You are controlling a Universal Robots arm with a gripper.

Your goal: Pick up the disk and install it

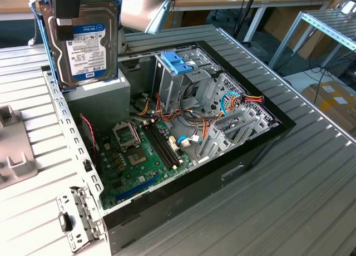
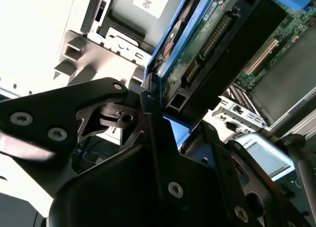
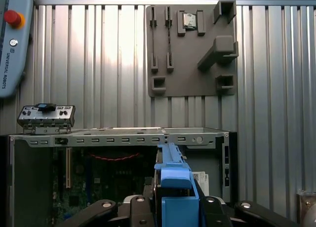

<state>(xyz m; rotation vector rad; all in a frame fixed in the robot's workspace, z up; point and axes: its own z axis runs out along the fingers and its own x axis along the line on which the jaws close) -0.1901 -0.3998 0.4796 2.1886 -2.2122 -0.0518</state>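
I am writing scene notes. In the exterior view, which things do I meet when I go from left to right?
grey fixture plate → the disk → blue plastic tab → orange wire bundle → cardboard box

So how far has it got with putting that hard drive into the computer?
Done: the disk is picked up and hangs in the air. In hand: the gripper is clamped on its top edge and holds it upright over the grey power-supply box of the open computer case. Left: the installing, as the disk is not yet in the metal drive cage.
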